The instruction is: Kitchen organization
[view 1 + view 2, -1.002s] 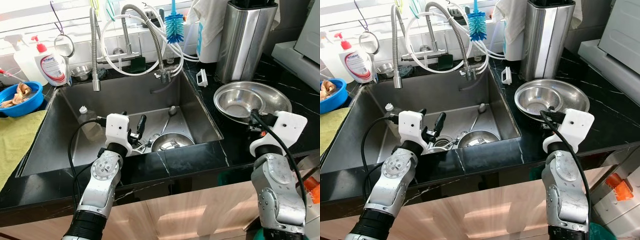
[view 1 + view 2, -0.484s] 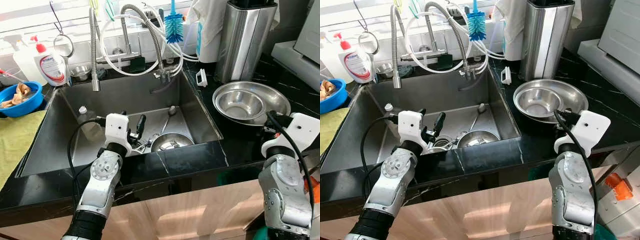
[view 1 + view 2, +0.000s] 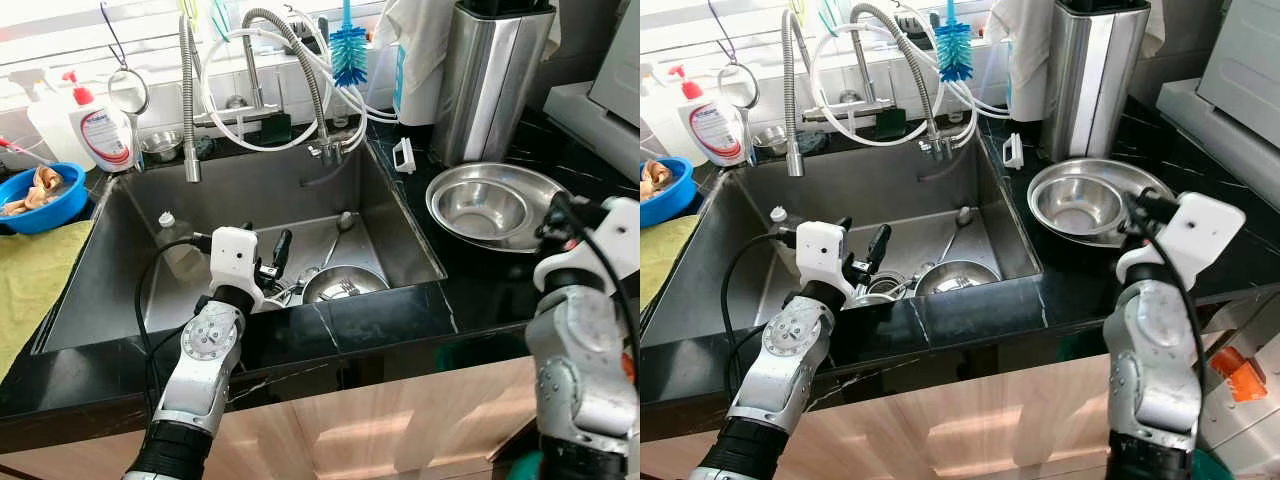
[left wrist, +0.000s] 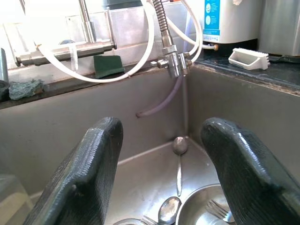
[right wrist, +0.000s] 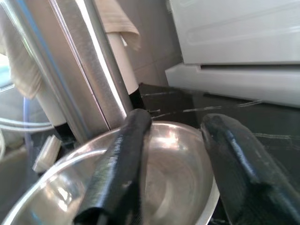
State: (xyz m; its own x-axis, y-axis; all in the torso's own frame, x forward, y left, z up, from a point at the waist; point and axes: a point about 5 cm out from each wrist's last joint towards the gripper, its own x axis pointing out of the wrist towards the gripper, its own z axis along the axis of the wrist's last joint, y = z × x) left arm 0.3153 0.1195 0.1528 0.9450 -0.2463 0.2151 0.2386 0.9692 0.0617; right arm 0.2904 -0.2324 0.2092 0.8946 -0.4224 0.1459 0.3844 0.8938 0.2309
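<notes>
Two nested steel bowls [image 3: 488, 206] sit on the black counter right of the sink [image 3: 200, 195]. My right gripper [image 3: 556, 212] hovers at their right rim, open; in the right wrist view its fingers [image 5: 123, 159] straddle the bowls [image 5: 173, 164] with nothing between them. In the sink lie another steel bowl [image 3: 344, 285] with a fork in it, and spoons [image 4: 178, 149]. My left gripper [image 3: 267, 250] hangs open above the sink's front part, just left of that bowl, holding nothing.
A faucet with hoses [image 3: 255, 75] and a blue brush [image 3: 348, 52] stand behind the sink. A tall steel canister [image 3: 490, 80] is behind the bowls. Left are a soap bottle [image 3: 100, 125], a blue bowl of scraps [image 3: 38, 195] and a yellow cloth [image 3: 30, 280].
My right arm has swung right and risen, bringing its gripper from in front of the bowls to their right rim. The left arm has stayed still.
</notes>
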